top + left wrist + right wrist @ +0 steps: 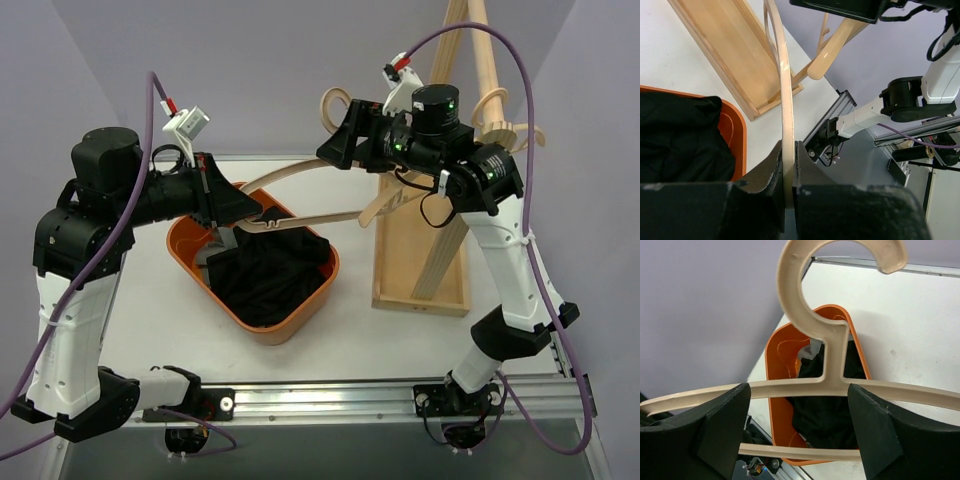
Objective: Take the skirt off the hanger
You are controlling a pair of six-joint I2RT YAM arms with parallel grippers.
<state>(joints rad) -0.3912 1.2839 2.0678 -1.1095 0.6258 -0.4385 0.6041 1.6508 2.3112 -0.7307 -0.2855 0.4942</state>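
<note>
Left end effector [788,160] pinches the cream plastic hanger [832,347], right end effector [797,390] gapes around its neck; lift level so the black fabric skirt [272,280] slips off.

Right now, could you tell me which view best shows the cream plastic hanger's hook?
The right wrist view: the cream plastic hanger's hook appears large and unobstructed. The top external view shows it small and distant; the left wrist view shows only the hanger's arm.

Glossy cream plastic hanger [835,355], matt black cloth skirt [270,275], smooth orange plastic tub [180,245]; pale wood rack [400,250]
</note>
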